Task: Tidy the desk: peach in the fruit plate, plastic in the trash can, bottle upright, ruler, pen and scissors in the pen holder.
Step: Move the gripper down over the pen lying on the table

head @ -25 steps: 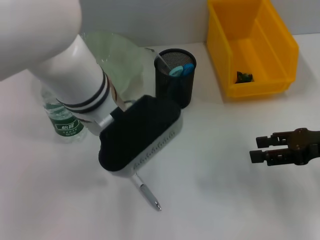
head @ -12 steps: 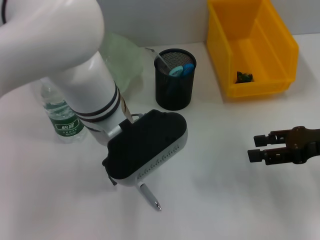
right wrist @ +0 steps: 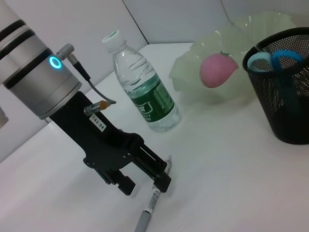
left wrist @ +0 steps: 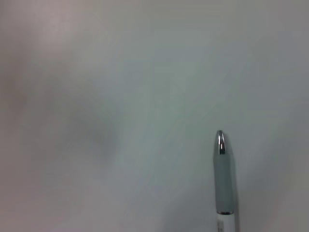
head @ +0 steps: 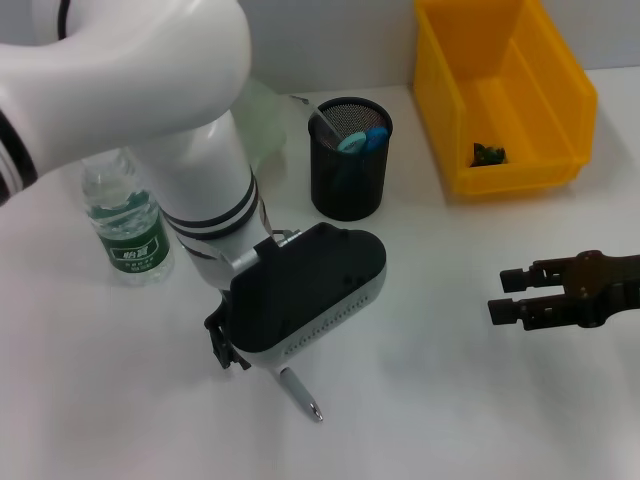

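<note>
- Left gripper (right wrist: 145,176) lowered right over the pen (head: 300,392) on the white desk (head: 430,330), near the front middle; fingers (right wrist: 161,180) spread on either side of the pen's upper end, nothing clamped as far as the right wrist view shows.
- Pen lying flat, its silver tip sticking out from under the left wrist housing toward the front edge (the left wrist view catches that rounded metal tip (left wrist: 221,171), the grey grip and part of the white barrel against bare desk).
- Right gripper (head: 520,298) hanging above the desk at the right side, well apart from the pen, jaws parted and holding nothing.
- Water bottle (head: 125,225) standing upright at the left with its cap on, green label facing forward, just beside the left arm.
- Pale green fruit plate (right wrist: 227,72) behind the bottle, with the pink peach (right wrist: 218,68) resting inside it.
- Black mesh pen holder (head: 350,160) near the back centre, beside the plate, with blue-handled scissors (head: 362,138) poking out of the top, along with a thin clear strip (possibly the ruler, hard to tell).
- Yellow trash can (head: 505,95) at the back right, a small dark scrap (head: 488,153) lying on its floor.
</note>
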{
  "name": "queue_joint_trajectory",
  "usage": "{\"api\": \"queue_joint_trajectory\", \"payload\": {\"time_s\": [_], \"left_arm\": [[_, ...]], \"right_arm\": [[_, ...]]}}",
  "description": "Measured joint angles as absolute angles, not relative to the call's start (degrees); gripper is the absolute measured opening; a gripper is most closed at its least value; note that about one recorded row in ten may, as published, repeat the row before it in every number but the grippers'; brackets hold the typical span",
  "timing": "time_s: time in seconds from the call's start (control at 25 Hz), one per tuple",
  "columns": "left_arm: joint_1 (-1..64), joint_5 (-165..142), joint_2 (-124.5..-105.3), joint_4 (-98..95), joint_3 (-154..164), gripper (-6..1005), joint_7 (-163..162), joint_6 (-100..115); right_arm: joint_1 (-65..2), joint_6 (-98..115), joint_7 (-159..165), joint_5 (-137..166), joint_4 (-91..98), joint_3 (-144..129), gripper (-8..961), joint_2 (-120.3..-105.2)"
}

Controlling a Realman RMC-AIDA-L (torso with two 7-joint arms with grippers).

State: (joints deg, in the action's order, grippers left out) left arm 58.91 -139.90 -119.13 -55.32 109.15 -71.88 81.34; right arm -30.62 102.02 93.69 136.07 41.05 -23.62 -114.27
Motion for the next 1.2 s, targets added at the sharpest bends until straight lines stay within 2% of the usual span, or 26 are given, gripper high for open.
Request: {"api": "queue_joint_trajectory", "payload": {"time_s": [0.36,1.04,1.12,1.2], "left_arm": [[61.8,-138.7,-119.18,-51.6,111.2,748,-72.5,80.5],[62.1,-136.9,-119.18,-50.0,113.8,737,-72.8,78.0],[62.1,-136.5,-119.18,-50.0,114.5,513,-72.8,77.6],[62.2,-136.3,-119.18,-49.7,115.0,512,-72.9,77.2]], "right_arm": [[-30.8,102.0,93.7,136.1,41.0,-24.6,729,-114.25],[-30.3,101.9,93.0,135.7,40.6,-24.6,729,-114.60],[-30.3,101.9,92.8,135.7,40.6,-24.6,729,-114.61],[-30.3,101.9,92.5,135.7,40.6,-24.5,729,-114.61]]}}
